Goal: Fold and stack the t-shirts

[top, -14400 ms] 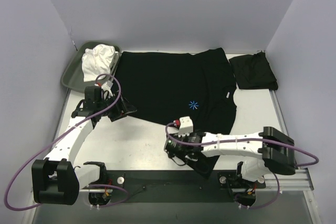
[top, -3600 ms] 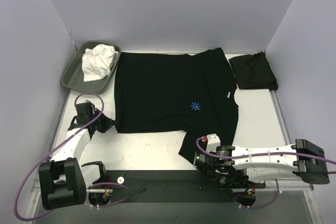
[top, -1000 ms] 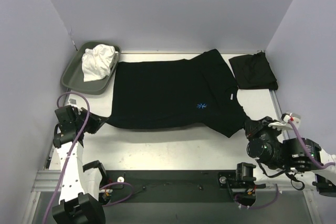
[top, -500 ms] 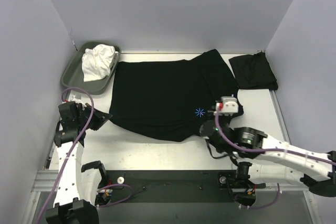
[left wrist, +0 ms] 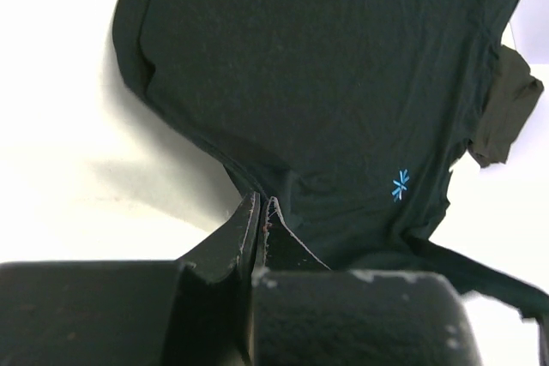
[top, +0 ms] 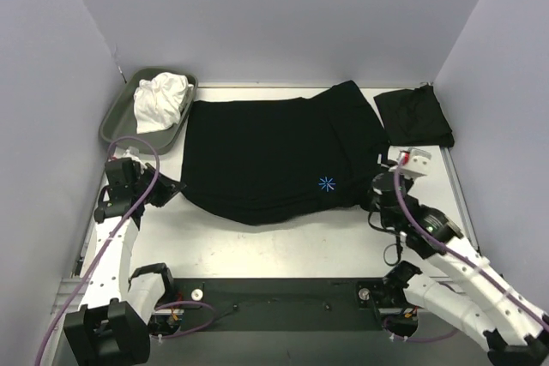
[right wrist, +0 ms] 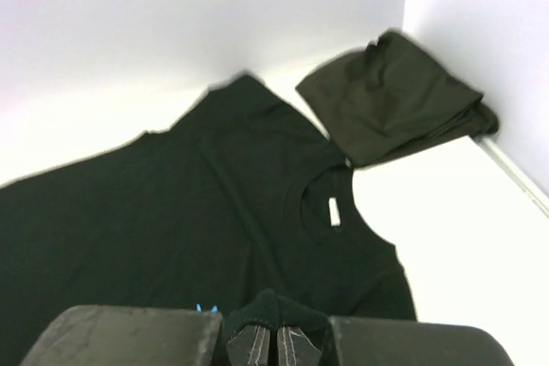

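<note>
A plain black short-sleeved t-shirt (top: 266, 152) of thin soft cloth lies spread across the middle of the white table (top: 283, 250). Its small blue star-shaped mark (top: 326, 183) faces up towards its near-right part. The left gripper (top: 171, 191) is closed on the shirt's near-left corner, its two fingers (left wrist: 243, 231) pressed together with the hem pinched at their tips. The right gripper (top: 374, 197) is likewise clamped on the cloth at the shirt's near-right side, close to the neck opening (right wrist: 324, 205); the right wrist view shows black cloth bunched between its tips. A second black t-shirt (top: 414, 116), folded into a small rectangle, lies at the far-right corner, just beside the spread shirt's sleeve. A shallow grey-green plastic tray (top: 113, 126) holding a crumpled white cloth (top: 160, 99) sits at the far left.
</note>
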`<state>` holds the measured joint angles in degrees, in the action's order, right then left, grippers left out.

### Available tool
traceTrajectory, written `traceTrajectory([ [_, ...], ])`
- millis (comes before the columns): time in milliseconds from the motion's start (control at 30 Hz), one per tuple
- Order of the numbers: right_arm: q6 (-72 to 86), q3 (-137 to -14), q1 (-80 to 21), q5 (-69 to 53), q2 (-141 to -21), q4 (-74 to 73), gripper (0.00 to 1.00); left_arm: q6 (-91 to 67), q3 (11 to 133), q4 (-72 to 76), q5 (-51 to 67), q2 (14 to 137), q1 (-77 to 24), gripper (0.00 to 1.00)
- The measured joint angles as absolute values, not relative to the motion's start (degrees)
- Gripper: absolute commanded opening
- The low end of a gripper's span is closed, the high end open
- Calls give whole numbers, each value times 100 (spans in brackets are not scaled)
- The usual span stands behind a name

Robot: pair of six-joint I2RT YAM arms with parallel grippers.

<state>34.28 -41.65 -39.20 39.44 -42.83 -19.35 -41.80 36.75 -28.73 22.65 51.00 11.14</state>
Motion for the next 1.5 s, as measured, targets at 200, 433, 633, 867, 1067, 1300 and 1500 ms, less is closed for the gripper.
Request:
traceTrajectory([
  [200, 3358, -4045, -3568, 3789, -3378, -2311, 0, -4178, 3616, -2473, 2082, 5465, 965, 0],
  [433, 3291, -3734, -2532, 3076, -3977, -2414, 0, -4106, 3614, -2202, 1896, 6097, 650, 0],
  [633, 3291, -3614, -1562, 2375, -4359, -2213, 0, -4069, 3607, -2226, 1623, 6058, 648, 0],
  [867, 3295, -3503, -1066, 1979, -4300, -2176, 0, -4062, 3430, -2488, 1472, 5253, 1144, 0],
  [1067, 3297, -3503, -735, 1647, -4377, -2152, 0, -3981, 3430, -2589, 1514, 5214, 1542, 0],
  [1300, 3297, -3621, -419, 1280, -4661, -2121, 0, -3983, 3430, -2510, 1706, 5607, 1562, 0],
  [1500, 3297, -4029, -379, 1151, -4978, -2121, 0, -3981, 3465, -2408, 1739, 5841, 1562, 0],
])
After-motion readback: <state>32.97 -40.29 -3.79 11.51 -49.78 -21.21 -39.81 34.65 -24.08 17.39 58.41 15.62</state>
